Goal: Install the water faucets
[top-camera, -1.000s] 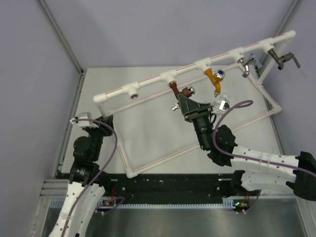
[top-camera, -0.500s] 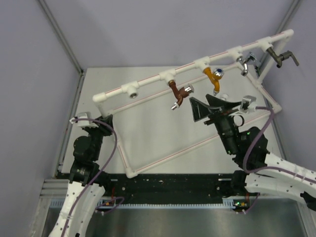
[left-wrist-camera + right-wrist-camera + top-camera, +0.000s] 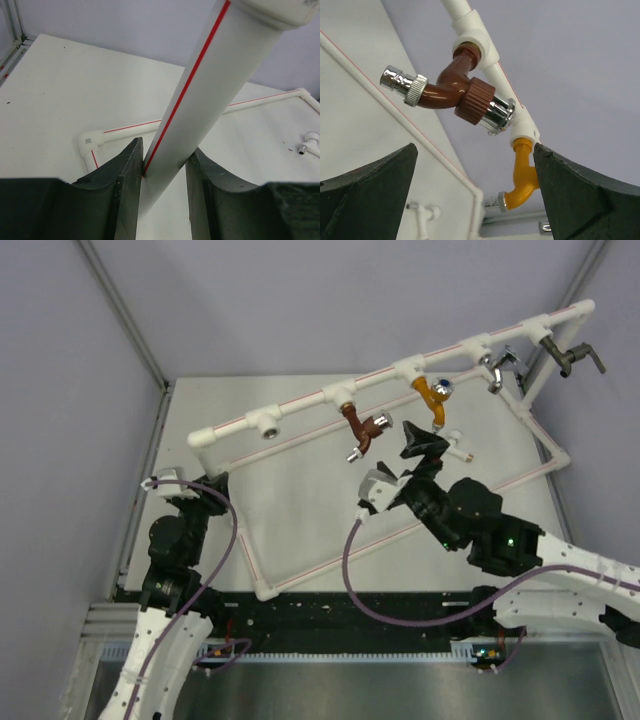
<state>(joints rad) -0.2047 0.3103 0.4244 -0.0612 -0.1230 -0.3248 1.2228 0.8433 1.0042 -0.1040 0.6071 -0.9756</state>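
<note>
The right gripper, at the reddish-brown faucet 1 s ago and then swung aside, now faces it again with fingers spread and empty, so that faucet looks seated in the pipe frame. The left gripper pinches a frame leg. 1 white faucet lies on the table, probably next for the open socket.

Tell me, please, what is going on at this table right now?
The left end effector grips a tube of the white pipe frame. The right end effector hangs open beside the brown faucet, which is mounted on the frame. A white faucet lies loose on the table, and the leftmost socket is empty.
</note>
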